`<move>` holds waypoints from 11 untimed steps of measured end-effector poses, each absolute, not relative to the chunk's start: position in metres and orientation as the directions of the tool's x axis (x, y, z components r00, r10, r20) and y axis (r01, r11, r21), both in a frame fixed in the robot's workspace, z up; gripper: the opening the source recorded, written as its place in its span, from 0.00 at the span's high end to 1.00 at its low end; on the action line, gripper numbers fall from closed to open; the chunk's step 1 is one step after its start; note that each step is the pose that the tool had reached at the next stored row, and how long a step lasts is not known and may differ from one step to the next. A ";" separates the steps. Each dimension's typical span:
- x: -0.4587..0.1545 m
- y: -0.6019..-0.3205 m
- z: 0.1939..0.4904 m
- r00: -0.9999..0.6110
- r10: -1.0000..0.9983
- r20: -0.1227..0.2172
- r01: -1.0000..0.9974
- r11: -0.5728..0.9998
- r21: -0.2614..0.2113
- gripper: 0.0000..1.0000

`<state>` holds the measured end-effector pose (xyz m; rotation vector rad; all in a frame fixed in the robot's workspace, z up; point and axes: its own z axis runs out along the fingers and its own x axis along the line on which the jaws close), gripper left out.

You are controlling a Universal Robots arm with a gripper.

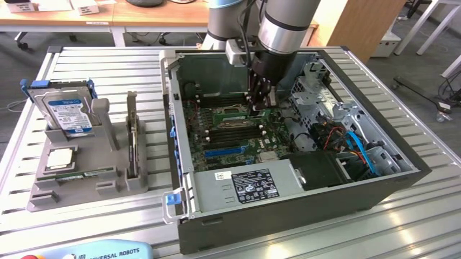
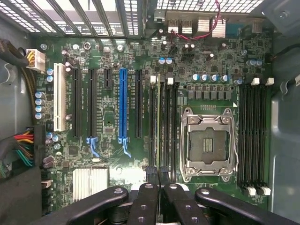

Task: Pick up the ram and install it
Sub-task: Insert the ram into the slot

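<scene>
We see an open, boxy dark metal computer case holding a green motherboard with a square steel CPU socket. Just beside that socket, the vertical arm points its black gripper straight down, fingers pinched tight on the thin green ram, which stands edge-up along a black slot.

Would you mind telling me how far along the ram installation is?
Done: the ram is picked up and inside the case. In hand: the pincer is shut on it, edge-on at a slot beside the CPU socket. Left: it is not yet released; whether it is fully seated cannot be told.
</scene>
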<state>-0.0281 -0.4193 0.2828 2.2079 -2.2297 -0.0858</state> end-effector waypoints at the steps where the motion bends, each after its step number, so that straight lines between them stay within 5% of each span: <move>1: -0.028 -0.419 0.282 -0.011 -0.999 -0.037 -0.999 0.009 0.041 0.89; 11: -0.028 -0.419 0.276 -0.011 -0.999 -0.036 -0.999 0.009 0.041 0.89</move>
